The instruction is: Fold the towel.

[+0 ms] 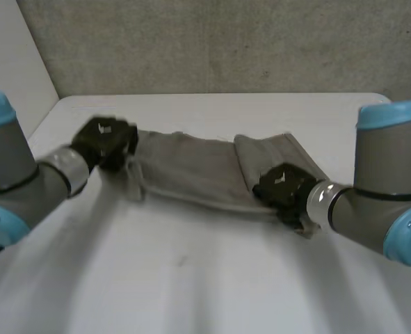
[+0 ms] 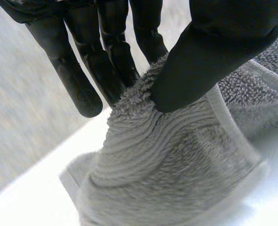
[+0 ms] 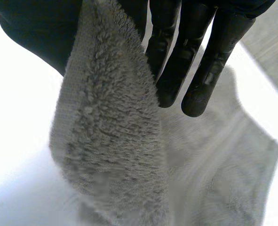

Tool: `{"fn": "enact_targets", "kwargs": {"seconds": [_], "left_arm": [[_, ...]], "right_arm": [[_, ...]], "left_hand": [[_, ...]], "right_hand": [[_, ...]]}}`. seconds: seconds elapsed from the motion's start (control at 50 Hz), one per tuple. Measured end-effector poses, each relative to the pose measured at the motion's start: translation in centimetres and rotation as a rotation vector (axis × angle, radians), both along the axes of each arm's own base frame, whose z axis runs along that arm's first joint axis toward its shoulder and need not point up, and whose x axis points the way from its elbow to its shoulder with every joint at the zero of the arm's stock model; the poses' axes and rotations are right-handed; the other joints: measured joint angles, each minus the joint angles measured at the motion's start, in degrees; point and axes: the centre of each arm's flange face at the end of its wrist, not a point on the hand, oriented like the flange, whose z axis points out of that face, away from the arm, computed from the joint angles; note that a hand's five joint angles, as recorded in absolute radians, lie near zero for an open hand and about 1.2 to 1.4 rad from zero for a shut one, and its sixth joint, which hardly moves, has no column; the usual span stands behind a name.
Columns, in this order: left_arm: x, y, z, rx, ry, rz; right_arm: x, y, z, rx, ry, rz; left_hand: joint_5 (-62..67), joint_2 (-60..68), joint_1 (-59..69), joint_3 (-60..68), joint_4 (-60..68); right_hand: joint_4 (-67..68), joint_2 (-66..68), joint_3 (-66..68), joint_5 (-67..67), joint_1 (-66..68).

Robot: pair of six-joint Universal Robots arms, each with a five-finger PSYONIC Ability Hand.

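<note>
Nearest, bare white table (image 1: 191, 278). Farther in, on the right, right hand (image 1: 283, 186) at the towel's (image 1: 191, 170) right end, a raised edge of the cloth pinched between thumb and nearly straight fingers. Stretched crosswise over the table's middle from hand to hand, rumpled and grey. On the left, slightly farther back, left hand (image 1: 104, 142) at the other end, thumb clamped onto a bunched corner against the fingers. Beyond the table, grey wall (image 1: 226, 42).
</note>
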Motion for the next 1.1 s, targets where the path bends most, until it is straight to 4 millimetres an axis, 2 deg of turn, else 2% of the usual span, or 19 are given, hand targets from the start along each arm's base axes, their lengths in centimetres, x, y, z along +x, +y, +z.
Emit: {"fn": "enact_targets", "kwargs": {"seconds": [0.04, 0.06, 0.08, 0.14, 0.16, 0.2, 0.22, 0.3, 0.5, 0.6, 0.68, 0.86, 0.96, 1.1], "left_arm": [[0.4, 0.6, -1.5, 0.037, -0.042, -0.001], [0.4, 0.6, -1.5, 0.037, -0.042, -0.001], [0.6, 1.1, -2.7, 0.060, -0.085, -0.008], [0.8, 2.1, -3.8, 0.084, -0.154, -0.029], [0.8, 2.5, -4.1, 0.092, -0.184, -0.041], [0.8, 3.0, -4.2, 0.099, -0.208, -0.053], [0.8, 3.3, -4.1, 0.102, -0.223, -0.062], [0.3, 5.0, -2.6, 0.099, -0.256, -0.096], [-0.2, 7.9, 0.7, 0.075, -0.168, -0.084], [-0.4, 9.5, 0.8, 0.065, -0.126, -0.064], [-0.4, 10.5, -0.1, 0.028, -0.122, -0.003], [0.7, 10.9, -2.8, 0.002, -0.171, 0.170], [0.7, 11.2, -4.7, 0.046, -0.211, 0.187], [0.5, 10.8, -6.1, 0.072, -0.227, 0.182]], "right_arm": [[0.0, 0.1, -0.8, 0.028, -0.001, -0.006], [0.0, 0.1, -0.8, 0.028, -0.001, -0.006], [0.0, 0.2, -1.4, 0.047, -0.009, -0.015], [0.0, 0.1, -2.1, 0.075, -0.045, -0.042], [0.0, 0.1, -2.2, 0.079, -0.058, -0.051], [0.1, 0.0, -2.3, 0.084, -0.075, -0.061], [0.1, 0.0, -2.3, 0.085, -0.084, -0.067], [-0.1, 0.0, -2.7, 0.089, -0.119, -0.090], [-0.4, 0.1, -3.4, 0.086, -0.127, -0.102], [-0.4, 0.1, -3.5, 0.083, -0.127, -0.102], [-0.4, 0.0, -3.4, 0.080, -0.132, -0.105], [-0.7, -0.6, -3.3, 0.092, -0.174, -0.143], [-0.8, -0.7, -3.3, 0.100, -0.184, -0.155], [-0.8, -0.6, -3.5, 0.105, -0.182, -0.152]], "left_hand": [[0.0, -0.1, 0.0, -0.1, -0.1], [0.0, -0.1, 0.0, -0.1, -0.1], [-1.6, -3.5, -0.3, -3.5, -3.8], [-4.8, -6.9, -2.3, -6.3, -6.6], [-16.7, -18.4, -16.7, -18.4, -18.7], [-19.0, -20.5, -17.7, -20.3, -20.6], [-25.0, -26.4, -23.8, -26.2, -26.5], [-31.8, -33.0, -30.2, -33.0, -33.3], [-36.9, -38.0, -35.0, -38.0, -38.4], [-37.5, -38.6, -35.5, -38.5, -39.0], [-37.5, -38.6, -35.5, -38.7, -39.0], [-35.0, -36.1, -33.1, -36.2, -36.5], [-34.1, -35.3, -32.4, -35.4, -35.6], [-35.1, -36.3, -33.2, -36.3, -36.7]], "right_hand": [[-2.1, -1.6, -2.0, -0.8, -0.2], [-2.1, -1.6, -2.0, -0.8, -0.2], [-2.8, -2.3, -2.7, -1.5, -0.2], [-7.9, -7.5, -7.7, -5.5, -3.9], [-9.6, -9.1, -9.5, -7.0, -5.8], [-10.2, -9.5, -10.2, -7.6, -6.3], [-10.2, -9.5, -10.2, -7.6, -6.3], [-10.8, -9.9, -10.9, -8.7, -6.8], [-10.8, -9.9, -11.0, -8.7, -6.8], [-10.8, -9.9, -11.0, -8.8, -6.8], [-10.8, -9.9, -11.0, -8.9, -6.8], [-10.8, -9.9, -11.0, -8.9, -6.8], [-11.0, -10.1, -11.1, -8.9, -7.0], [-11.0, -10.1, -11.1, -9.0, -7.0]]}}
